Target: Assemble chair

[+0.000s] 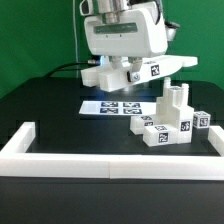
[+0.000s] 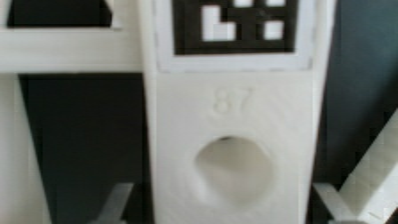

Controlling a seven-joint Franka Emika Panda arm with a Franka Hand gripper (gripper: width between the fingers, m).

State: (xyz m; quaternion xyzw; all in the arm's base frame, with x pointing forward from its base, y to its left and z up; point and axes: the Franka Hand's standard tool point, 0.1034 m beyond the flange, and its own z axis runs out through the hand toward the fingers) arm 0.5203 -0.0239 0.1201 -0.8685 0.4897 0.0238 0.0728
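**Gripper straddling a chair slab**

The gripper (image 1: 126, 76) is hanging above the marker board (image 1: 112, 106), its fingers (image 2: 350, 200) flanking a tagged slab (image 2: 231, 120). They are clamping it. More chair parts (image 1: 170, 126) are sitting clustered on the worktop (image 1: 50, 110), just behind the rail (image 1: 110, 162)

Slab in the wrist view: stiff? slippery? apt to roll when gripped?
The slab looks like thick moulded plastic, so it is probably stiff. Its matte flat sides should give the gripper fair purchase. Flat-faced with square edges, it is unlikely to roll.
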